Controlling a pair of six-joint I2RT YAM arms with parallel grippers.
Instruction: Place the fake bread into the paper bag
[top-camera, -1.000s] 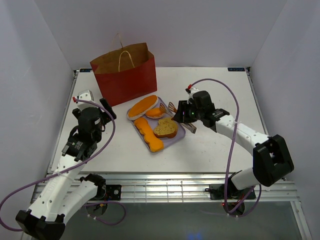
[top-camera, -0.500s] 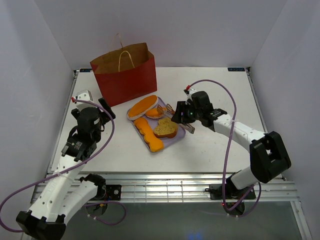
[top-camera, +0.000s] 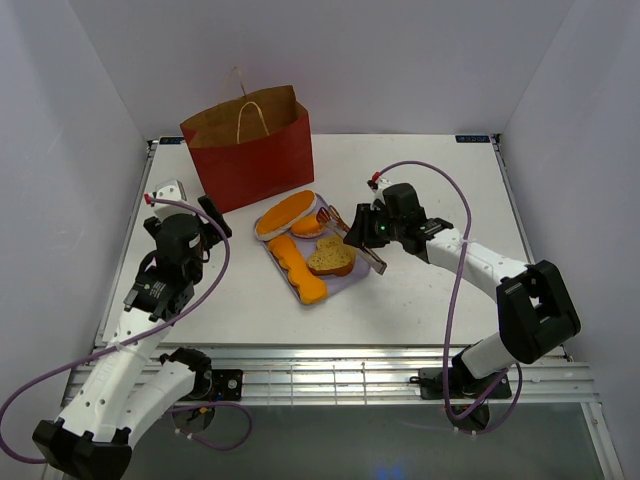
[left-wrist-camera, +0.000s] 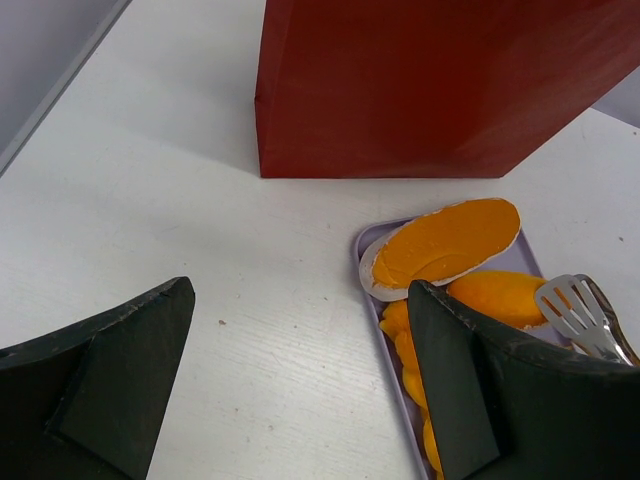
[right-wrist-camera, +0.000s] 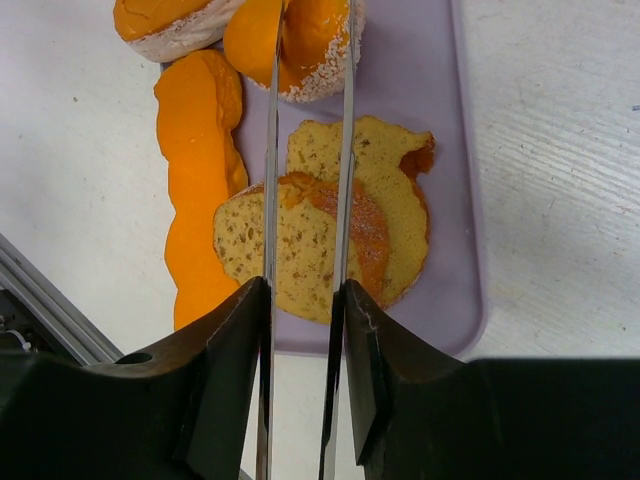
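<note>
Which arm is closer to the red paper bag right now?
Left. The left arm's fingers sit just before the paper bag's near side; the right arm's fingers, holding tongs, are farther off over the tray.

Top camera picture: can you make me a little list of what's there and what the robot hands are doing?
tray: flat lavender tray, mid-table
bread: toy bread pieces, loaves, bun, slices; all those seen lie on tray
bag: red paper bag, upright, behind tray
right gripper: shut on long metal tongs, above slices
left gripper: open, empty
</note>
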